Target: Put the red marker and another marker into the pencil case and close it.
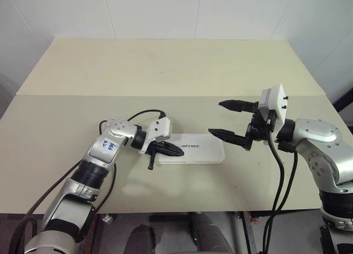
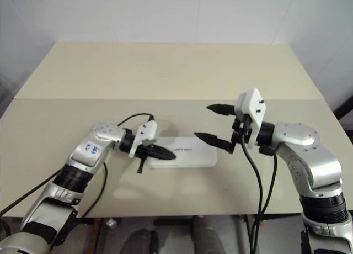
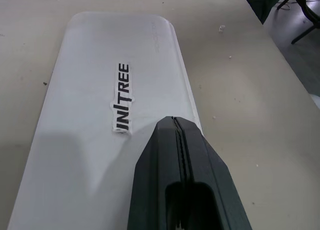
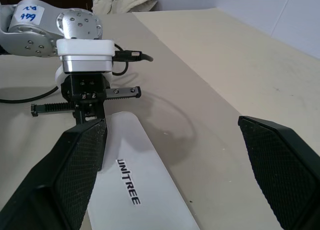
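Nearest, at the front part of the tabletop (image 1: 66, 127): the pencil case (image 1: 198, 150), lying flat and lengthwise across, lid up and shut, dark "UNITREE" lettering facing up.

Over the case's left end: the left pincer (image 1: 167, 150), fingers pressed together with no gap and nothing between them, tilted downward and pointing toward the right. In the left wrist view, joined black fingers (image 3: 172, 155) tapering to a tip just short of the lettering on the white lid (image 3: 100, 65); contact between tip and lid not possible to tell. A black cable (image 1: 144, 114) looping up from the left wrist to its white camera block.

Past the case's right end and above the tabletop: the right pincer (image 1: 234, 120), spread wide, empty, roughly level and pointing toward the left, one finger (image 1: 237, 105) higher and one finger (image 1: 229, 136) lower, near the case's right corner but apart from it. In the right wrist view, two broad textured pads (image 4: 80, 160) standing well apart, with the case's lid and the left pincer between them farther on. Two black cables hanging down from the right wrist past the tabletop's front edge.

Farther back: a seam running across the tabletop, then plain beige surface up to a white wall (image 1: 165, 11).
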